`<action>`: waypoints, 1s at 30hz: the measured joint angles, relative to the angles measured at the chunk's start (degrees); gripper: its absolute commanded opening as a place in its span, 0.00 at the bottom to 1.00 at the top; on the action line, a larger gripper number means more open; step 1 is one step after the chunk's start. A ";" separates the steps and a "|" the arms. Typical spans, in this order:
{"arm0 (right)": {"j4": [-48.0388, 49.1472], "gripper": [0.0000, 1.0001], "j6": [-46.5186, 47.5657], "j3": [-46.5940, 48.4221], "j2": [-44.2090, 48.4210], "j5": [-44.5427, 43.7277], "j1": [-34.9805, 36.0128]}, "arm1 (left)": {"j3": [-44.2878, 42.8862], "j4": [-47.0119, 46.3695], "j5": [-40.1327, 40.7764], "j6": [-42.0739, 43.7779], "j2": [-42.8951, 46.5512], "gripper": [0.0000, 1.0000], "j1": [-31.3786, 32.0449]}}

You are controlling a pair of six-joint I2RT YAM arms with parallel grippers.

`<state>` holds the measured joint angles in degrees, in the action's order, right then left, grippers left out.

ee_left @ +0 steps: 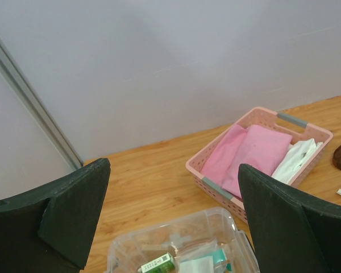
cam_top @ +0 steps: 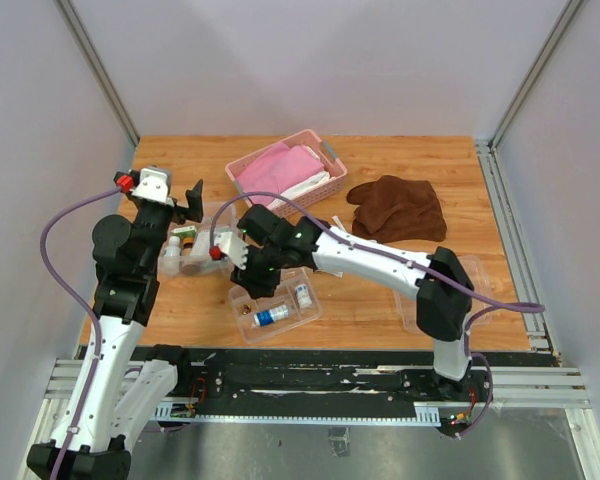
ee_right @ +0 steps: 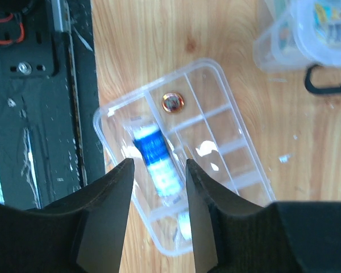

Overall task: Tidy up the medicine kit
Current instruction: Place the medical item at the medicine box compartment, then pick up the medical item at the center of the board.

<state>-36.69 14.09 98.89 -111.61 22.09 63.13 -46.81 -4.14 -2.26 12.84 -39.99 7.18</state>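
Observation:
The medicine kit's clear box (cam_top: 192,262) sits at the table's left with small bottles and packets inside. In the left wrist view the box (ee_left: 176,223) holds a green-and-white packet (ee_left: 157,264). My left gripper (cam_top: 192,205) (ee_left: 173,170) hovers above the box's far end, open and empty. The divided clear tray (cam_top: 242,330) (ee_right: 247,142) lies nearer the front edge. A blue-and-white bottle (cam_top: 272,316) (ee_right: 157,162) lies in its long compartment. My right gripper (cam_top: 258,288) (ee_right: 158,165) hangs right over this bottle, open, one finger on each side and neither touching it.
A pink slatted basket (cam_top: 285,170) (ee_left: 216,187) with pink and white cloth stands at the back. A brown cloth (cam_top: 398,208) lies at back right. A clear plastic piece (cam_top: 485,285) lies under the right arm. A small brown round item (ee_right: 173,103) sits in one tray compartment.

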 measured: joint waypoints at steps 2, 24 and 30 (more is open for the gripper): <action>0.44 0.44 1.22 -3.54 3.56 -0.02 -1.46 | 0.00 0.11 -0.46 0.09 -0.24 0.99 0.00; -1.29 0.55 1.44 -22.03 18.56 0.04 -33.18 | 5.14 11.13 -26.97 9.05 -6.62 0.99 -0.02; -2.14 0.55 -1.09 -22.08 19.69 2.08 -37.18 | 4.74 12.87 -27.78 9.84 -11.50 0.97 1.46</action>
<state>-38.83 12.99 76.82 -91.92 24.16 25.96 -42.06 8.73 -30.04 22.68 -51.48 8.64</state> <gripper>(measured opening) 0.552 0.986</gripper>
